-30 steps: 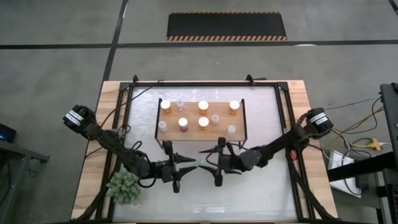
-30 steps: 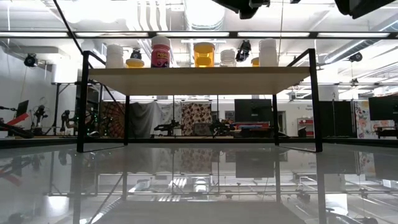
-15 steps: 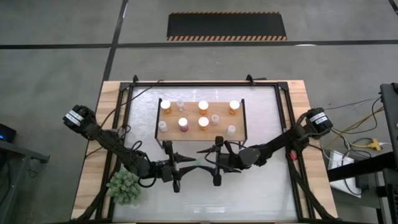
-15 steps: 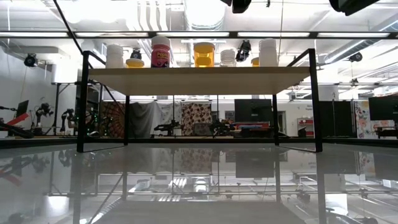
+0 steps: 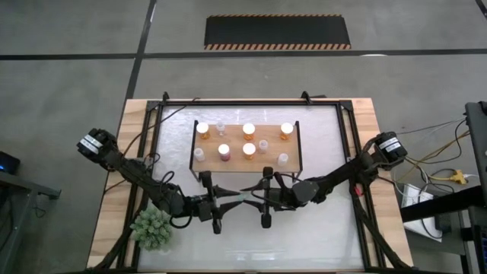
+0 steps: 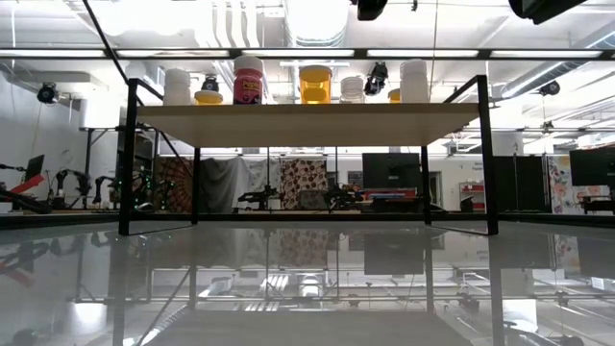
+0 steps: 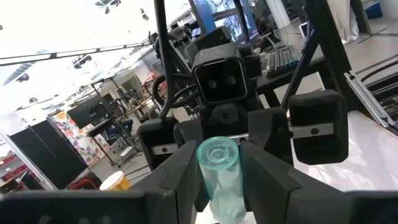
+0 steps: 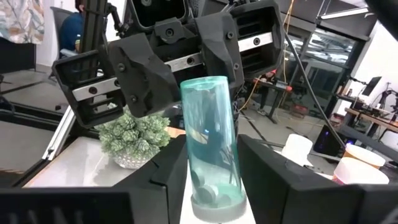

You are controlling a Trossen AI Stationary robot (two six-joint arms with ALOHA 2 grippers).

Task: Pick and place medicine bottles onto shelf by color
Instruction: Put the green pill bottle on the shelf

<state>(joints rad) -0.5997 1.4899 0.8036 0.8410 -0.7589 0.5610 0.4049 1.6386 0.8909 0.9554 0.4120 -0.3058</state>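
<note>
A handoff is in hand: a teal vial [image 8: 211, 146] is held mid-air between both arms, just in front of the shelf [image 5: 294, 163]. The left pincer [image 5: 237, 199] is clenched on it; the right pincer [image 5: 245, 190] brackets it, contact unclear. Release is best delayed until the right grip is firm.

Left end effector [image 7: 219, 180] fingers clamp teal tube [image 7: 221, 176]; right end effector [image 7: 227, 127] fingers flank tube's end.

Counted from above: nine small white-capped medicine bottles [image 5: 249, 150] on one low light-wood shelf with black legs [image 5: 294, 160], one clear teal plastic tube [image 8: 212, 147] between two dark grippers, one green spiky plant [image 5: 154, 227].
</note>
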